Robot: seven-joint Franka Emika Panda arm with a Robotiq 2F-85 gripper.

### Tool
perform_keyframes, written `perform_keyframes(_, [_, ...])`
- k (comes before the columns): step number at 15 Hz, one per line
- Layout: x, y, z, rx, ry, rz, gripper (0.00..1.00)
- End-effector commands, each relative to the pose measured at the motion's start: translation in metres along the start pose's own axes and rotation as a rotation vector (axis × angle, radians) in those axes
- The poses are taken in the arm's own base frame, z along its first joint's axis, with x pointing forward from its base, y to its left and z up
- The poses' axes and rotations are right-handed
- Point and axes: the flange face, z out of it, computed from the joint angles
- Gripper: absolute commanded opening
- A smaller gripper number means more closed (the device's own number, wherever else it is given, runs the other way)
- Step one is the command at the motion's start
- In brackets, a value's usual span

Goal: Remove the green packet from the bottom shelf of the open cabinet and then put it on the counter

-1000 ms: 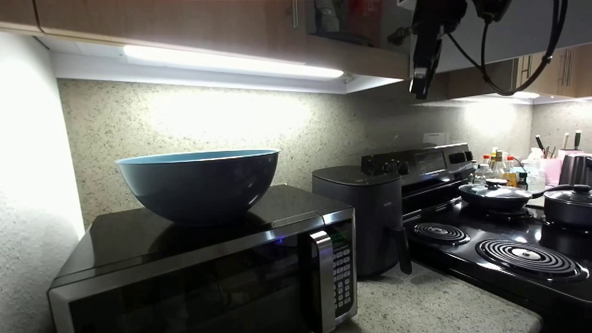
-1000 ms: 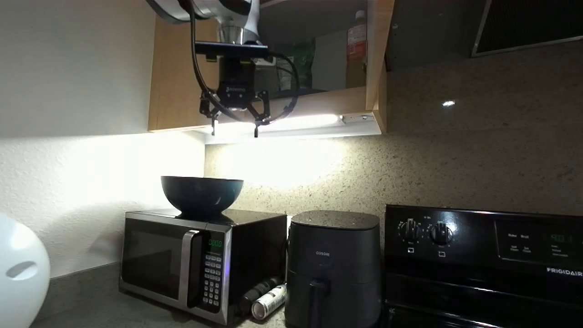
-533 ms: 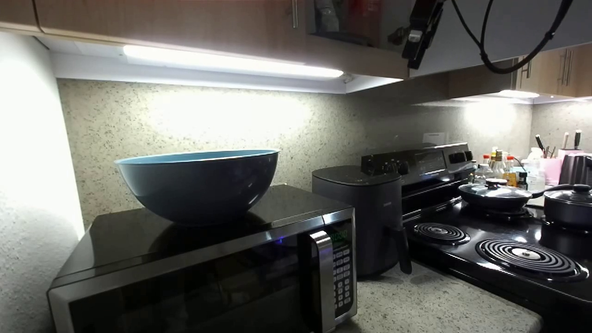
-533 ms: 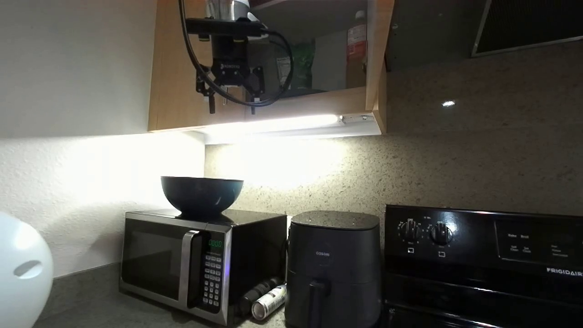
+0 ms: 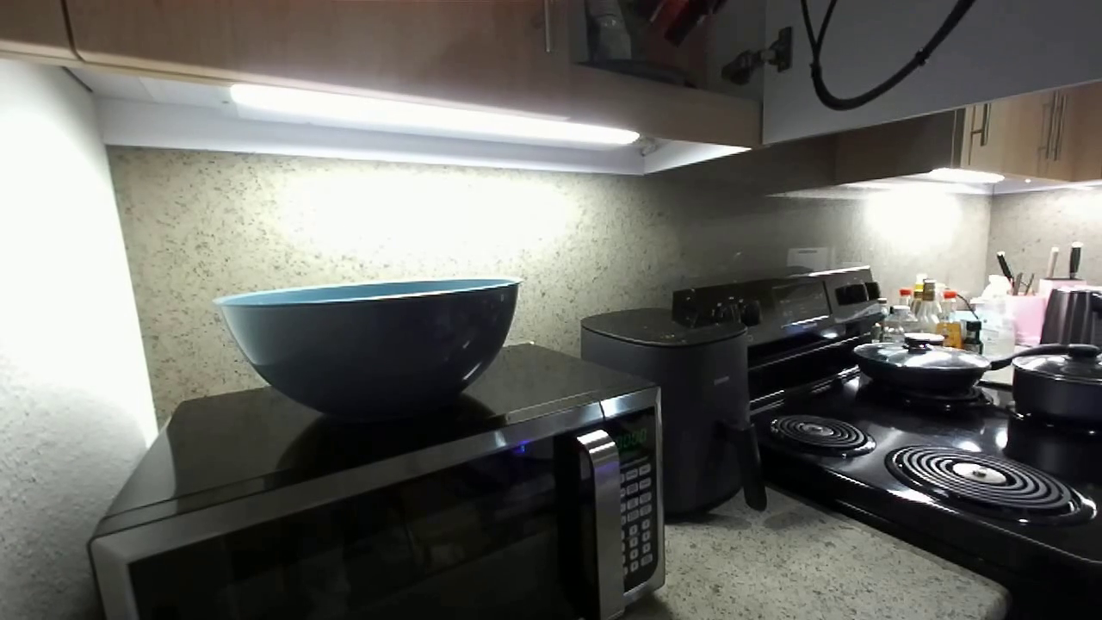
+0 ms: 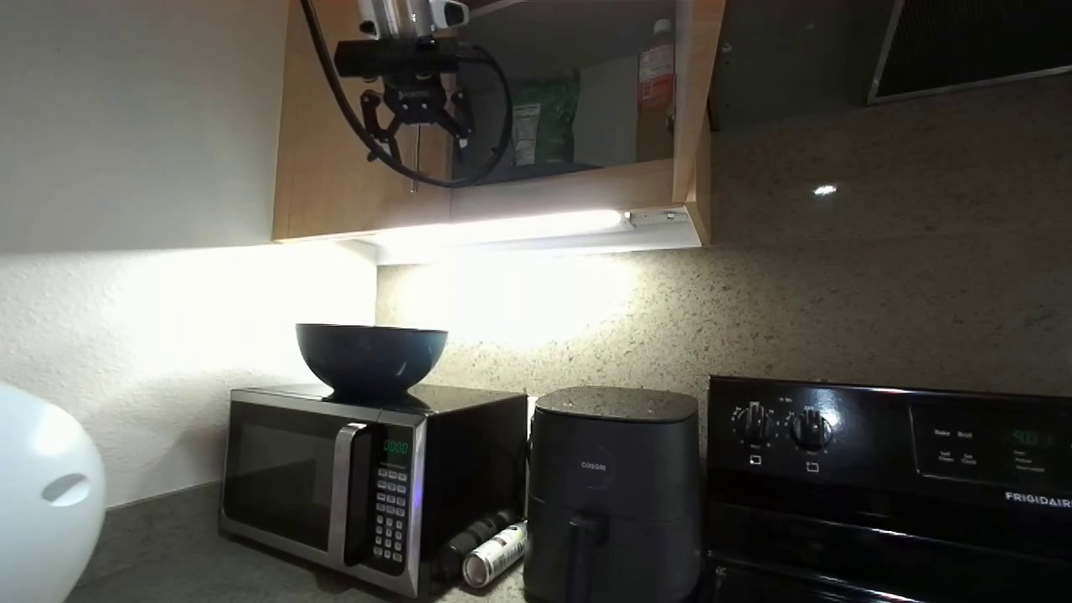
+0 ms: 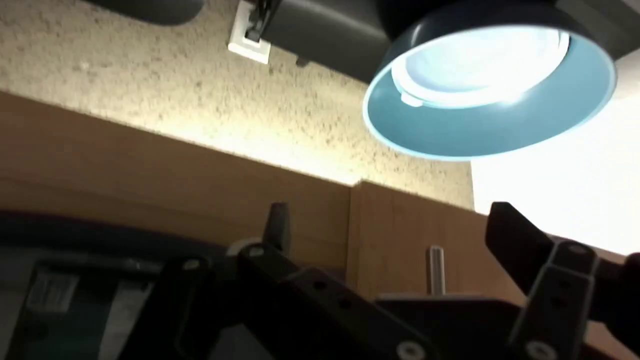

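The green packet (image 6: 557,121) stands on the bottom shelf (image 6: 603,186) of the open cabinet (image 6: 360,197), with a pale marking on its side. In the wrist view the packet (image 7: 82,325) is dim at lower left, partly behind a finger. My gripper (image 6: 416,152) is open and empty, in front of the cabinet, left of the packet and at about its height. In the wrist view the gripper (image 7: 387,222) has its fingers wide apart before the closed door and its handle. In an exterior view only a fingertip (image 5: 684,21) shows. The counter (image 5: 801,560) lies below.
A bottle with red liquid (image 6: 656,75) stands right of the packet. The open door (image 5: 904,77) juts out at the cabinet's right. Below are a microwave (image 6: 276,469) bearing a large bowl (image 6: 373,360), an air fryer (image 6: 615,469) and a stove (image 5: 913,430).
My gripper has risen from below the cabinet's bottom edge to the height of the shelf opening. It has tilted so the fingers point more toward the cabinet. The packet has not moved.
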Motion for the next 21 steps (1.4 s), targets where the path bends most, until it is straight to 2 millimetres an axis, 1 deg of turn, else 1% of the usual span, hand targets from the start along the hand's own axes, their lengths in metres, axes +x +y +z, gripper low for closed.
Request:
perform_keyframes(1, [0.029,-0.014,-0.015,-0.04,0.199,0.04,1.0])
perform_keyframes(3, [0.037,-0.012,-0.028,-0.073,0.31,0.08,1.0])
perform_keyframes(4, [0.03,-0.014,-0.02,-0.048,0.234,0.045,1.0])
perform_keyframes(6, [0.034,-0.013,-0.026,-0.059,0.284,0.063,1.0])
perform_keyframes(9, [0.035,-0.012,-0.027,-0.062,0.29,0.066,1.0])
perform_keyframes(10, [0.038,-0.001,-0.027,-0.143,0.368,0.111,1.0])
perform_keyframes(12, [0.041,0.017,-0.032,-0.203,0.413,0.181,1.0])
perform_keyframes(15, [0.04,0.044,-0.03,-0.302,0.435,0.26,1.0])
perform_keyframes(16, [0.038,0.049,-0.028,-0.325,0.424,0.273,1.0])
perform_keyframes(18, [0.036,0.052,-0.02,-0.333,0.354,0.281,1.0])
perform_keyframes(19, [0.033,0.053,-0.024,-0.314,0.384,0.267,1.0])
perform_keyframes(21, [0.032,0.054,-0.019,-0.317,0.365,0.269,1.0])
